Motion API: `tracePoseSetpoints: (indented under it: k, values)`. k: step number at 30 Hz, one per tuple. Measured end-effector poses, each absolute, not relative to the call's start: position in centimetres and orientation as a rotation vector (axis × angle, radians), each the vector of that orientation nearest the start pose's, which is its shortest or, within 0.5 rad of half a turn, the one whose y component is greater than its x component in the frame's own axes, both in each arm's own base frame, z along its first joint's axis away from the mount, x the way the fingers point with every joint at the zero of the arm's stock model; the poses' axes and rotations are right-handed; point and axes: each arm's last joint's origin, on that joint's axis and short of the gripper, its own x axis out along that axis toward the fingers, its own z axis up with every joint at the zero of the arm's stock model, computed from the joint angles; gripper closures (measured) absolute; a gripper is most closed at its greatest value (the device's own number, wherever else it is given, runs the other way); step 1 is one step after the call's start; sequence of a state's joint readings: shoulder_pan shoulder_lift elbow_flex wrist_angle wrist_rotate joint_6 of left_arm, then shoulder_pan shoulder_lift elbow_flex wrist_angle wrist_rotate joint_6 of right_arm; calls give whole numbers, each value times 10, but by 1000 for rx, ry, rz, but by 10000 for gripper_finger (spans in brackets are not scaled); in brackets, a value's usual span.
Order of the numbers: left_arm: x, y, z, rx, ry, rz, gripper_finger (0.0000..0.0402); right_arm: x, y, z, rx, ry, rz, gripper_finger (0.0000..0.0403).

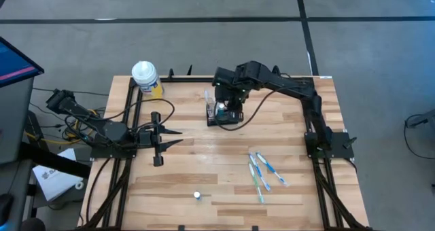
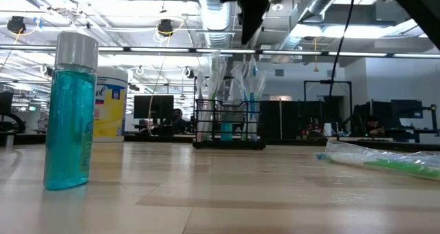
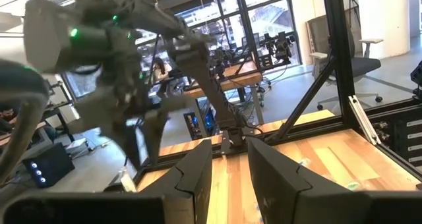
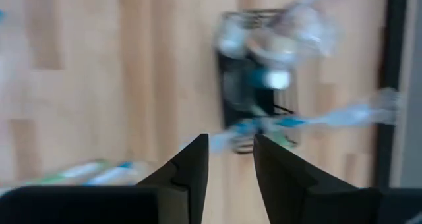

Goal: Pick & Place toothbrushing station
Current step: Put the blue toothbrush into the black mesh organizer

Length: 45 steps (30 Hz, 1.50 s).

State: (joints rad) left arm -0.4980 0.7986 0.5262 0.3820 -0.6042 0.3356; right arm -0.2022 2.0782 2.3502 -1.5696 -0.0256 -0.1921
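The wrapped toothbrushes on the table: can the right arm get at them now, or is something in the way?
Probably yes. The wrapped toothbrushes lie bare on the table, nothing on or around them; the right tool, fingers apart, hangs over the black mesh holder.

A wide stretch of bare wooden tabletop (image 1: 204, 156) lies open across the middle, between the left gripper (image 1: 170, 137) near the left edge and the loose toothbrushes (image 1: 262, 170) scattered toward the right. The black wire-mesh holder (image 1: 224, 112) stands toward the far edge, with wrapped brushes sticking up out of it; the right gripper (image 1: 228, 98) and its arm hang directly over it, closing off any approach from above. A white-capped yellow bottle (image 1: 147, 78) occupies the far-left corner, well apart from the holder. A small teal bottle (image 1: 197, 196) stands alone near the front edge, with clear board on either side.
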Motion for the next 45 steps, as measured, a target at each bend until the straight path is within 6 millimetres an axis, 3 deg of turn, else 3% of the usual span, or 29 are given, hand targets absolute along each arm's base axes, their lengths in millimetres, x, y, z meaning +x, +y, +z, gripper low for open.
tracePoseSetpoints:
  k: [8, 18, 29, 38, 45]
  values:
    - [165, -71, 295, 278, -74, 125, 309, 369, -30, 386, 106, 1251, 61, 304]
    - [165, -71, 295, 277, -73, 128, 309, 344, 39, 361, 159, 1419, 79, 310]
    - [165, -71, 295, 276, -74, 127, 309, 302, 106, 315, 264, 1610, -169, 310]
    - [165, -71, 295, 273, -76, 127, 309, 278, 144, 273, 374, 1505, -224, 310]
    - [165, -71, 296, 269, -83, 125, 309, 241, 160, 233, 538, 1478, -331, 310]
